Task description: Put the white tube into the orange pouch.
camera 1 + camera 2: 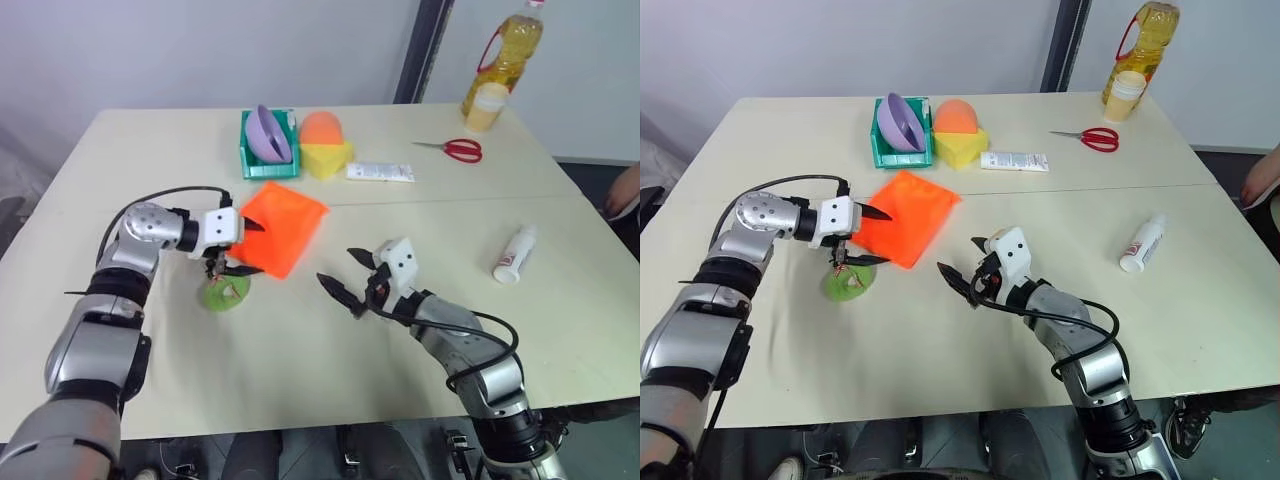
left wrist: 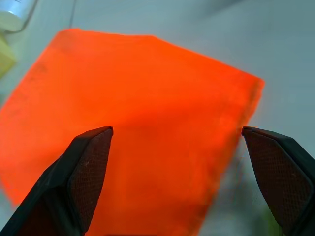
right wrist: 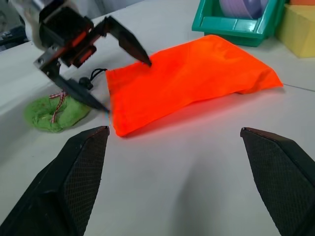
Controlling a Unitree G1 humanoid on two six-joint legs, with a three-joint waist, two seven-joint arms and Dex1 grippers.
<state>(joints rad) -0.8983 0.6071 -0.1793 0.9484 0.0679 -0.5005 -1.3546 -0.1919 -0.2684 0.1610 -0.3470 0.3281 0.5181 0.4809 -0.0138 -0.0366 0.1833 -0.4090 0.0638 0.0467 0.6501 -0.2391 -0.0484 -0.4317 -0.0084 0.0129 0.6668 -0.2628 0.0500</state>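
The left claw (image 1: 243,247) is wide at the orange pouch (image 1: 285,226); it should pinch just the top layer.

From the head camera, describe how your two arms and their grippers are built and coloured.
Both arms are jointed silver-grey metal segments with black bands, and a black cable loops along each forearm. Each wrist ends in a white block. The left gripper and the right gripper each carry two black, pointed fingers whose inner pads have a fine cross-hatched texture.

Matt orange cloth pouch (image 1: 283,228), smooth white plastic tube (image 1: 515,254), matt pale tabletop (image 1: 300,350).
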